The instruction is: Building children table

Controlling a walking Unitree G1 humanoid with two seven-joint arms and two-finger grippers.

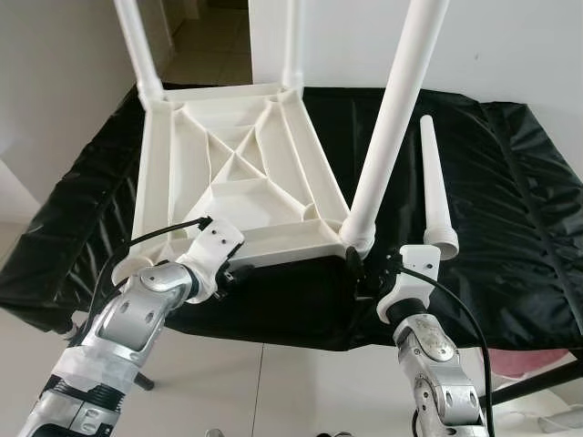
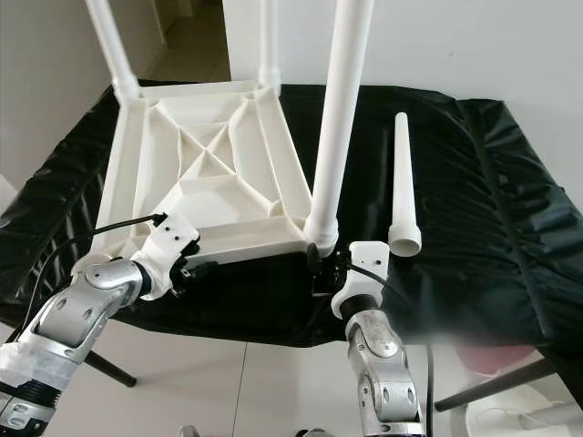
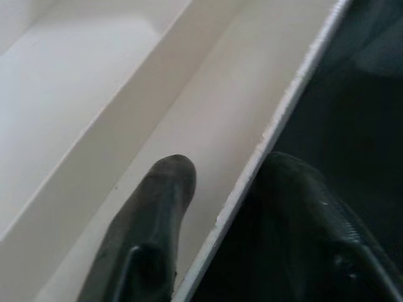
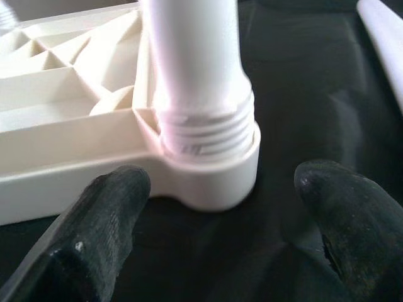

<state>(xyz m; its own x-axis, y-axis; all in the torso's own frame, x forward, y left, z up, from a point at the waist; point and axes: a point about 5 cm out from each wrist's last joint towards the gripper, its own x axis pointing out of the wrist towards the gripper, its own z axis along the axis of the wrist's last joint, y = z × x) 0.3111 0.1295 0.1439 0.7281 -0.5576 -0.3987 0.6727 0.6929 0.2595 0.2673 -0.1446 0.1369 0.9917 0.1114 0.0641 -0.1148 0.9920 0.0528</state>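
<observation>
Black sheeting covers the work surface across the middle of the left eye view, with pale floor below it and a white wall at upper right. On it lies the white tabletop, upside down, its ribbed underside facing up, occupying the centre-left of the frame. Three legs stand in its corner sockets: two at the top edge, and the near-right leg rising steeply from lower centre toward the upper right, tilted rather than plumb. A loose leg lies flat on the sheeting right of centre, its long axis running up the frame, wide open end toward the bottom. The left gripper sits at the tabletop's near edge, lower left; the right gripper is just below the near-right socket.

From the left wrist, one black finger lies inside the tabletop's rim and the other outside it, so the fingers straddle the rim; whether they pinch it I cannot tell.

From the right wrist, two fingers stand spread apart before the threaded socket, touching nothing.
</observation>
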